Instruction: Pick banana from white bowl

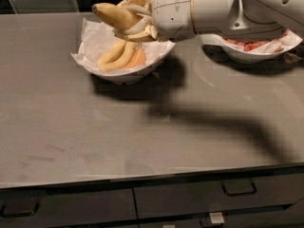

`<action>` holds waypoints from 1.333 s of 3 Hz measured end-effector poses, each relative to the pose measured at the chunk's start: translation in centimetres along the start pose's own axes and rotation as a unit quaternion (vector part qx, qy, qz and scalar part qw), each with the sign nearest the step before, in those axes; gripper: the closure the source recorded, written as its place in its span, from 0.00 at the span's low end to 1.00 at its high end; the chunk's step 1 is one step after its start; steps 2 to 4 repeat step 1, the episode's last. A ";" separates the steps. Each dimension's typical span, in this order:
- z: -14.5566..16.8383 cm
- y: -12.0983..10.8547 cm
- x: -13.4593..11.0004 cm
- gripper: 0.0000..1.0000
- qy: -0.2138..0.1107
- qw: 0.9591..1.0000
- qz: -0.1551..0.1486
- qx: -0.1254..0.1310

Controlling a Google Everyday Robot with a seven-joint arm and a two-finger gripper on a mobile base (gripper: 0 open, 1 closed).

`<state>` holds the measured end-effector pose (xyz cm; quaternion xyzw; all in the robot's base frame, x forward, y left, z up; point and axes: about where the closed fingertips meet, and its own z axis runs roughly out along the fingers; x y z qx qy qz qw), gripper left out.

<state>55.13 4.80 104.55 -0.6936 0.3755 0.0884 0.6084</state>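
The white bowl [124,74], lined with crinkled white paper, stands at the back left of the grey counter. Other bananas [121,56] lie inside it. My gripper [132,18] is above the bowl's back rim, shut on a yellow banana [113,15]. It holds the banana clear of the bowl, with the tip pointing left. The white arm reaches in from the upper right.
A second white paper-lined bowl of red chunks of food [254,46] stands at the back right, partly under my arm. The grey counter [142,141] stretches forward to its front edge, with drawers [190,198] below. A dark tiled wall runs behind.
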 end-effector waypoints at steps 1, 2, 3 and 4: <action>0.0 0.0 0.0 1.00 0.000 1.000 0.000 0.000; 0.0 0.0 0.0 1.00 0.000 1.000 0.000 0.000; 0.0 0.0 0.0 1.00 0.000 1.000 0.000 0.000; 0.0 0.0 0.0 1.00 0.000 1.000 0.000 0.000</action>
